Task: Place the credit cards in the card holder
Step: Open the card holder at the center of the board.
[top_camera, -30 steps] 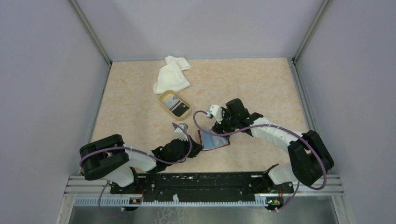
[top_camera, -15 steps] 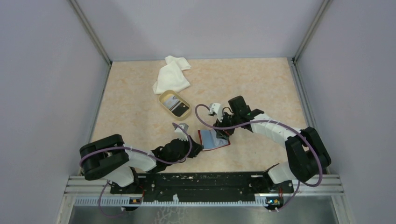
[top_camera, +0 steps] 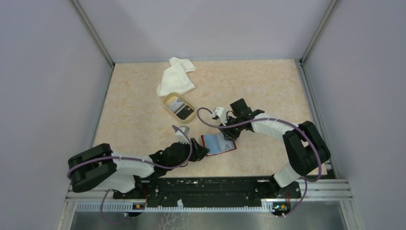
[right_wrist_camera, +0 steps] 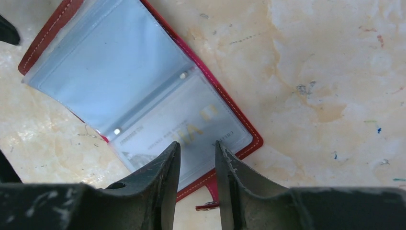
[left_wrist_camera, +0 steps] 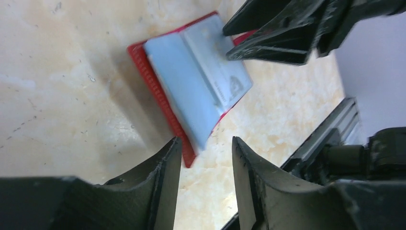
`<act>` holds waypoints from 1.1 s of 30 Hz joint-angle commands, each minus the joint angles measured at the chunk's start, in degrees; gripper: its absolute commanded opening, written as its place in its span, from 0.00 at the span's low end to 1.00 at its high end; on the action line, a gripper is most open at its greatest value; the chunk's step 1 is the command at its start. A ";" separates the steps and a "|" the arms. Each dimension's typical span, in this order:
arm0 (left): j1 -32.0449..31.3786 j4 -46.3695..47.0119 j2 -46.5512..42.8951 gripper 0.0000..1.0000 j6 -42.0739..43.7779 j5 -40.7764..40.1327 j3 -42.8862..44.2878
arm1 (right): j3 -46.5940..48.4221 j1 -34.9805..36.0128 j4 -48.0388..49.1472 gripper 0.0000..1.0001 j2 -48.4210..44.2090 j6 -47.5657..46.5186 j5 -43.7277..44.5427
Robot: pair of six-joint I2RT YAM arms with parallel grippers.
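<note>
The red card holder (top_camera: 219, 143) lies open on the table, clear pockets up. A white credit card (right_wrist_camera: 184, 132) sits inside its right-hand pocket, also seen in the left wrist view as a pale card (left_wrist_camera: 218, 72). My left gripper (left_wrist_camera: 206, 143) is open at the holder's near left corner (left_wrist_camera: 189, 153), with nothing between its fingers. My right gripper (right_wrist_camera: 196, 146) hovers just over the pocketed card, jaws a little apart and empty. From above, the left gripper (top_camera: 201, 149) and right gripper (top_camera: 229, 132) flank the holder. More credit cards (top_camera: 180, 106) lie in the tan dish.
The tan oval dish (top_camera: 168, 102) stands behind and left of the holder. A crumpled white cloth (top_camera: 176, 76) lies further back. The holder's snap strap (right_wrist_camera: 210, 203) sticks out at its edge. The black rail (top_camera: 210, 184) runs along the near edge.
My left gripper has opened from shut and let go of the holder's corner. My right gripper has narrowed its jaws and shifted slightly over the holder. The left arm's elbow swung left.
</note>
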 commanded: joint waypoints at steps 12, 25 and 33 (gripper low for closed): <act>-0.29 -16.72 -25.89 0.81 12.85 -5.69 -0.83 | 4.26 -4.27 -2.25 0.51 -14.24 -0.42 -12.00; 14.79 -23.41 -28.00 0.92 21.61 7.41 10.36 | 9.63 -6.03 5.52 0.78 -20.81 8.05 -34.79; 32.79 -32.53 -21.98 0.91 20.98 17.16 19.81 | 3.78 -7.45 10.13 0.85 -22.11 9.67 -26.13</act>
